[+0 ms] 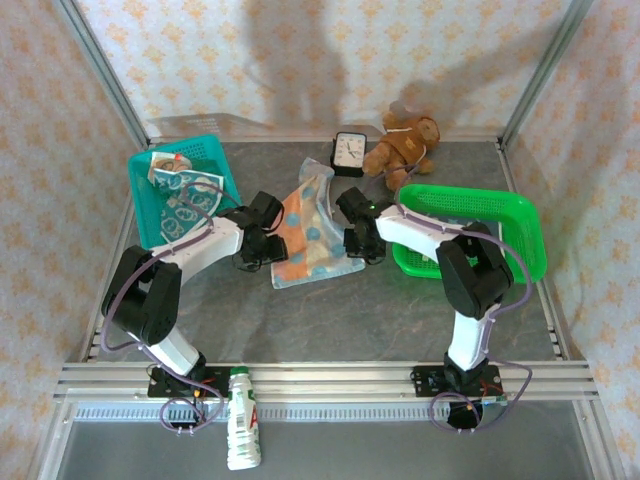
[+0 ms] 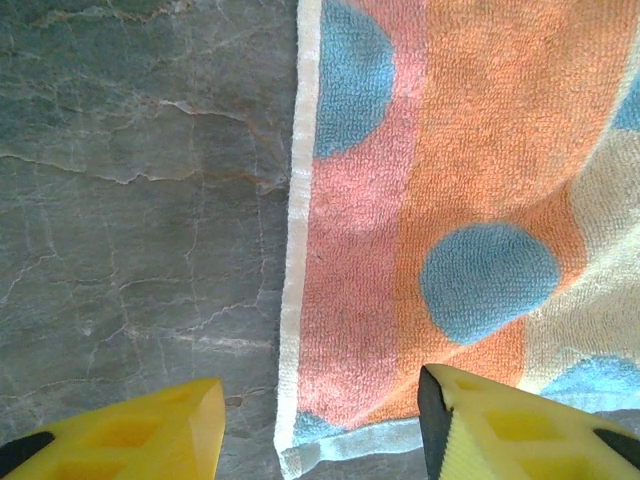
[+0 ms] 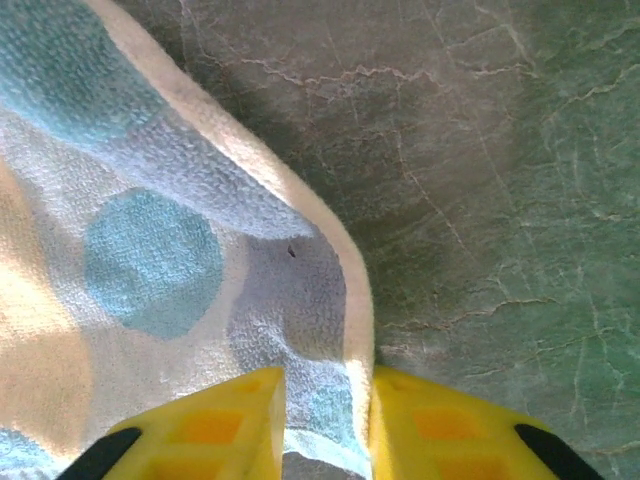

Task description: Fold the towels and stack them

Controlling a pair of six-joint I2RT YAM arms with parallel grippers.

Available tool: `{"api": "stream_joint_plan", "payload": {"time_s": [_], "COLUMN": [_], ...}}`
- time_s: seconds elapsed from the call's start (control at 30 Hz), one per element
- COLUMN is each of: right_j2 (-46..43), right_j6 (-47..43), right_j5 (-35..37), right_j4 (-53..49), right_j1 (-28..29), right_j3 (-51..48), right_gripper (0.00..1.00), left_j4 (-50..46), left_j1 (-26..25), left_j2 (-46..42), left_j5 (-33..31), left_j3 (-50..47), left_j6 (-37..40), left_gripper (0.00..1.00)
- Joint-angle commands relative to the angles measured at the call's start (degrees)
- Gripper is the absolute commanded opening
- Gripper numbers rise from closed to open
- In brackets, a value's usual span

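Plainly, the dotted towel [image 1: 310, 228] lay rumpled on the bench [image 1: 400, 310]. Our left end effector [image 2: 320, 402] stood wide astride its corner; the right end effector [image 3: 325, 400] sat narrow around its edge, grip uncertain. We judged folding underway, and next both corners needed pinching.

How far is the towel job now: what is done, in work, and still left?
Done: no stack on the table yet; other towels lie in the teal basket. In hand: the dotted towel lies rumpled, its corner inside the open left gripper, its edge inside the right gripper. Left: folding and stacking it.
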Motion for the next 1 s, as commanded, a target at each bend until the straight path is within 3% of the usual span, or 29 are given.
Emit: {"api": "stream_joint_plan", "payload": {"time_s": [0.0, 0.17, 0.33, 0.5, 0.97], "right_j2": [-3.4, -6.5, -10.8, -10.8, -7.7], "right_j6": [-0.3, 0.0, 0.6, 2.2, 3.2], "right_j5": [1.0, 0.7, 0.3, -0.3, 0.3], "right_j4": [0.2, 3.0, 9.4, 13.1, 15.8], "right_j1": [0.0, 0.0, 0.0, 0.0, 0.1], "right_j3": [-0.9, -5.5, -12.7, -16.4, -16.8], "right_gripper": [0.3, 0.35, 0.34, 0.28, 0.25], "left_j4": [-0.1, -0.1, 3.4, 11.1, 13.7], "left_j1": [0.4, 0.2, -0.5, -1.7, -3.9], "left_j2": [-0.1, -2.6, -7.5, -10.4, -7.4], "left_j5": [0.4, 0.6, 1.5, 3.8, 3.5], "left_j3": [-0.6, -4.0, -10.8, -17.4, -18.3], "left_j6": [0.8, 0.4, -2.9, -7.6, -8.7], "left_gripper": [0.53, 0.53, 0.5, 0.41, 0.35]}}
